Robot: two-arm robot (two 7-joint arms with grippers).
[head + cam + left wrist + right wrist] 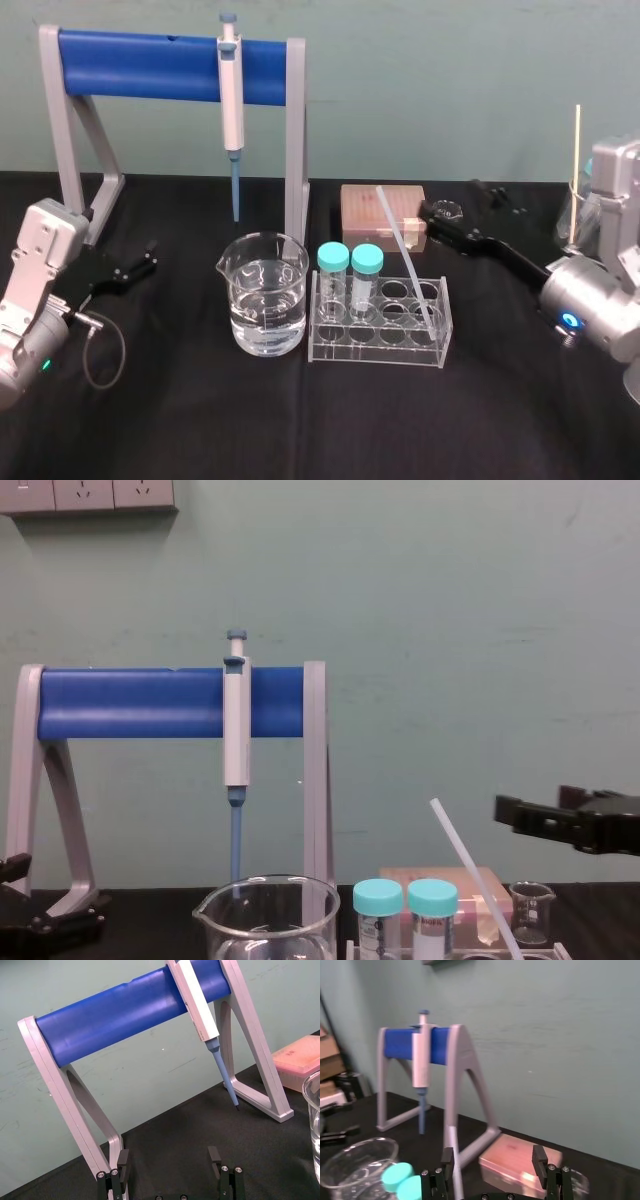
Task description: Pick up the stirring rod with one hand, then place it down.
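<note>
Just right of stirring rod [405,250], right claw [493,1154].

Illumination is even, diffuse and moderately bright in all four views. The wall [450,630] is lit flat, with no hard shadow behind the stand's blue bar [125,1015], and a soft sheen along the bar's upper face indicates light from above. The black table cover [300,420] absorbs the light, so cast shadows beneath the objects cannot be made out. Glare is confined to small highlights on the water beaker [263,293] and a bright patch on the pink box [517,1167].
</note>
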